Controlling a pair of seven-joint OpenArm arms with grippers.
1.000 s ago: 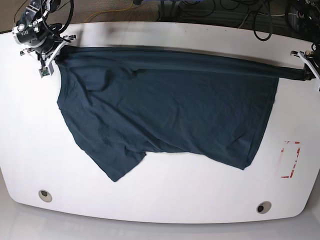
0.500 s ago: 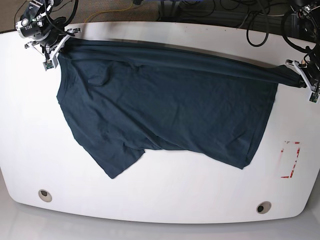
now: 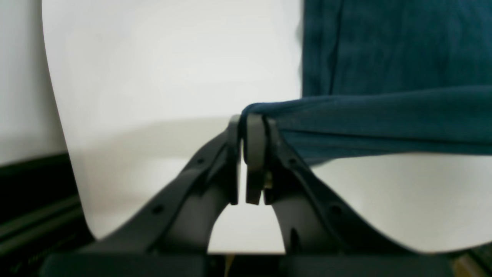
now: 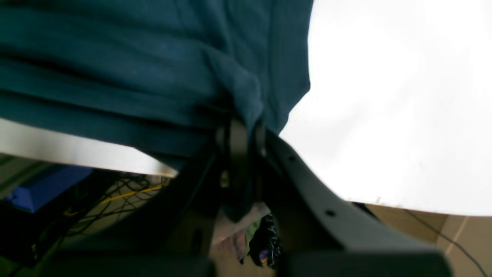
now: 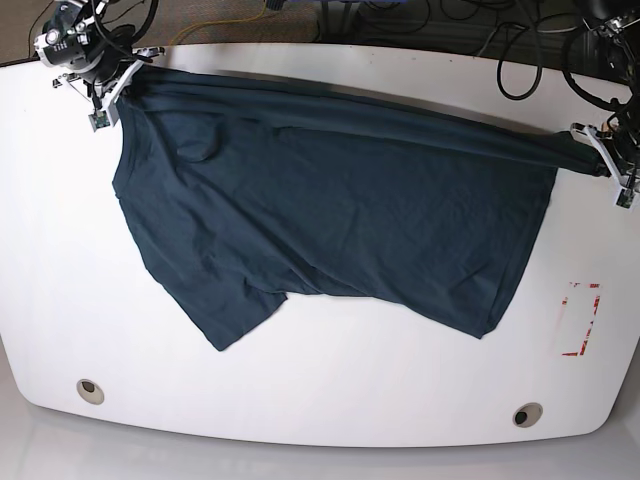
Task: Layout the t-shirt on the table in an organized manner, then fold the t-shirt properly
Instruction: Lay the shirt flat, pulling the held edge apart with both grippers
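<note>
The dark teal t-shirt (image 5: 330,210) lies spread over the white table (image 5: 330,390), its far edge pulled taut between both arms. At the right end of that edge, my left gripper (image 5: 604,160) is shut on a corner of the cloth; in the left wrist view the fingertips (image 3: 250,127) pinch the t-shirt (image 3: 384,119). Over the table's far left corner my right gripper (image 5: 112,92) is shut on the other corner, and in the right wrist view the t-shirt (image 4: 153,69) bunches over the closed gripper (image 4: 240,130). A sleeve points toward the front left.
A red tape rectangle (image 5: 581,318) marks the table at the right. Two round grommet holes (image 5: 90,389) (image 5: 526,414) sit near the front edge. Cables (image 5: 420,20) lie on the floor beyond the far edge.
My right gripper has carried its end of the shirt's stretched edge farther toward the back of the table, and the cloth has slid a little that way with it.
</note>
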